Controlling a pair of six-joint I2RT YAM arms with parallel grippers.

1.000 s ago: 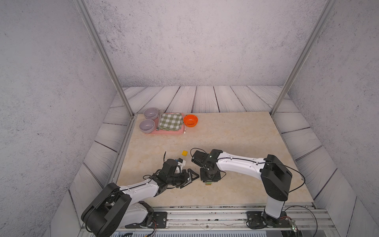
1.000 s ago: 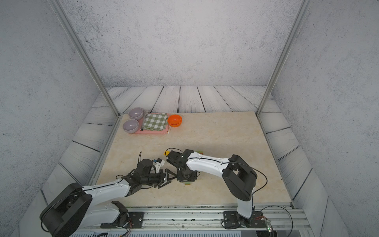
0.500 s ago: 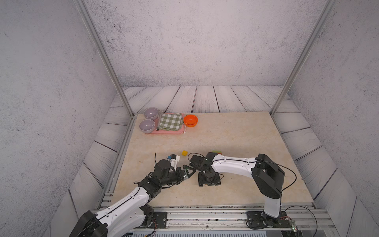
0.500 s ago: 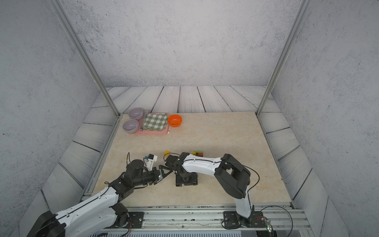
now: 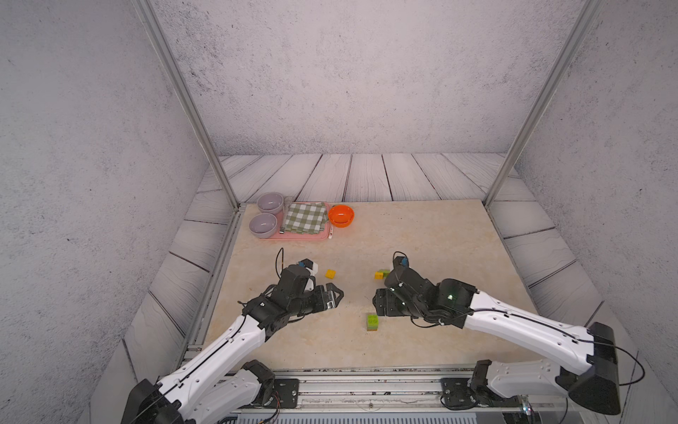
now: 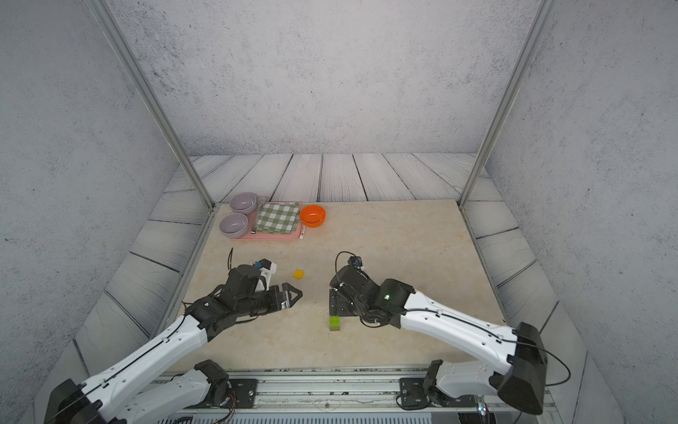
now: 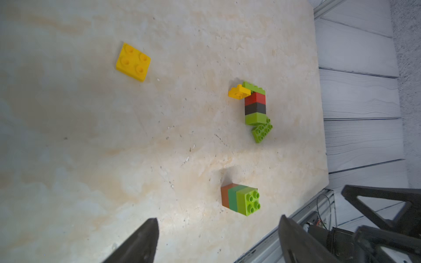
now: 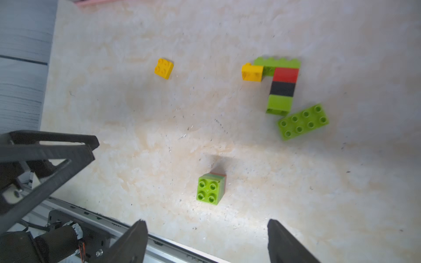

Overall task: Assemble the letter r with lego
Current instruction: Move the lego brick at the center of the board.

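Lime-capped, the half-built letter (image 8: 282, 87) lay flat; a long lime brick (image 8: 303, 121) at its foot, a yellow brick (image 8: 164, 68) and three-brick stack (image 8: 210, 187) farther off, awaited joining. The left gripper (image 7: 218, 219) and right gripper (image 8: 206, 222) gaped empty.

A lime-green-brown stack (image 8: 210, 189) stands apart from a flat multicoloured column (image 8: 282, 88), long lime brick (image 8: 303, 121) and yellow brick (image 8: 164, 68).

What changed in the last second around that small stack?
The right end effector opened and drew back toward its side; the left end effector drew back too, leaving the small stack standing free between them. The yellow brick, tray and orange bowl stayed put.
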